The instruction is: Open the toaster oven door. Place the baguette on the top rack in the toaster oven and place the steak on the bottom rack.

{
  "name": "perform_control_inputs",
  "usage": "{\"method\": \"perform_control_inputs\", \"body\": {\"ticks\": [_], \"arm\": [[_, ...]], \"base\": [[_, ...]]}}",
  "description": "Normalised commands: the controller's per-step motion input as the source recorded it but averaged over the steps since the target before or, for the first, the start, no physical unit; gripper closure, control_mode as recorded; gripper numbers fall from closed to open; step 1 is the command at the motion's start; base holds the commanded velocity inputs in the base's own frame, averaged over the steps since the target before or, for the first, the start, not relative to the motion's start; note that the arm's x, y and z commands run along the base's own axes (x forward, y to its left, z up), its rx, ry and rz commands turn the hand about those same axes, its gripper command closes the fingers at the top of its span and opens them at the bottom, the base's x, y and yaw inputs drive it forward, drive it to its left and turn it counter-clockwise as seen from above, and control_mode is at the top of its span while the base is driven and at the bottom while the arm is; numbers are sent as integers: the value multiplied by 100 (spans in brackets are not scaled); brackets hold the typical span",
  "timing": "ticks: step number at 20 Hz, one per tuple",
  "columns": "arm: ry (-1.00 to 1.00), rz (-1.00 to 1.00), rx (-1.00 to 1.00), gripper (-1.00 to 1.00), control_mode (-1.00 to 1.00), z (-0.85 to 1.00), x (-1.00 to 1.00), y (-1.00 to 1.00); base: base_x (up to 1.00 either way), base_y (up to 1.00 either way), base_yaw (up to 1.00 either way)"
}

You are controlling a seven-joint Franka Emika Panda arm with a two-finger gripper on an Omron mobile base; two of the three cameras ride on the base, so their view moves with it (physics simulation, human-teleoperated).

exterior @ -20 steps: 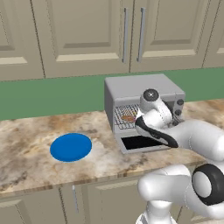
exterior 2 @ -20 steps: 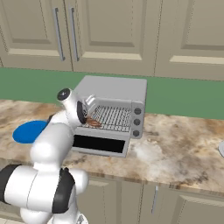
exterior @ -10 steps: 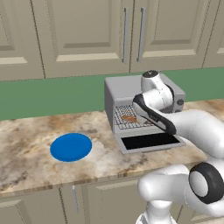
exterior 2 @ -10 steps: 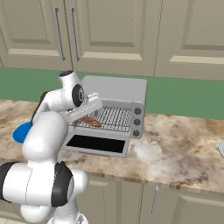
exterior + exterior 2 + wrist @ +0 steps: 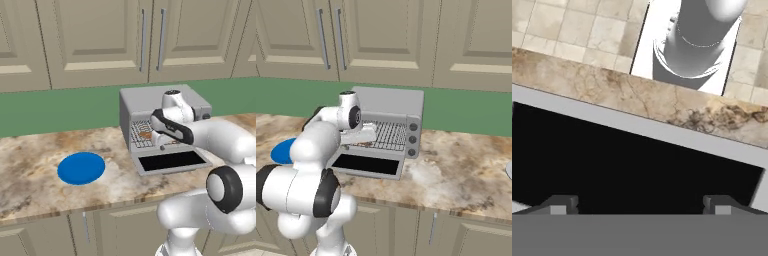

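Observation:
The grey toaster oven (image 5: pixel 165 102) (image 5: pixel 391 102) stands on the counter with its door (image 5: pixel 172 161) (image 5: pixel 367 165) folded down flat, black glass up (image 5: pixel 627 165). A small brown piece of food (image 5: pixel 145 134) lies on the wire racks (image 5: pixel 387 135) inside. It is too small to tell whether it is the baguette or the steak, or which rack holds it. My gripper (image 5: pixel 160 140) (image 5: pixel 363 135) (image 5: pixel 641 205) hangs in front of the oven mouth, pointing down at the door glass. It is open and nothing is between its fingertips (image 5: pixel 559 204).
A blue plate (image 5: pixel 81 168) (image 5: pixel 281 150) lies on the marble counter left of the oven. Round knobs (image 5: pixel 412 132) run down the oven's right front. Past the counter's front edge (image 5: pixel 637 97), the hand view shows the tiled floor.
My hand has lifted from the oven mouth and tilted down toward the open door. The jaws have stayed wide open. The oven and plate have not moved.

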Motion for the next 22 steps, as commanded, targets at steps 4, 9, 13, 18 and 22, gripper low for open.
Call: {"method": "perform_control_inputs", "body": {"ticks": [4,9,13,18,22], "arm": [[-18,-13,11,-100,-100,-41,-23,0],[-26,-9,1,-100,-100,-69,50,9],[-31,-7,0,-100,-100,-7,81,2],[-30,-8,0,-100,-100,16,67,0],[-17,-12,0,-100,-100,32,69,0]], "base": [[0,0,0],[0,0,0],[0,0,0],[0,0,0],[0,0,0]]}}
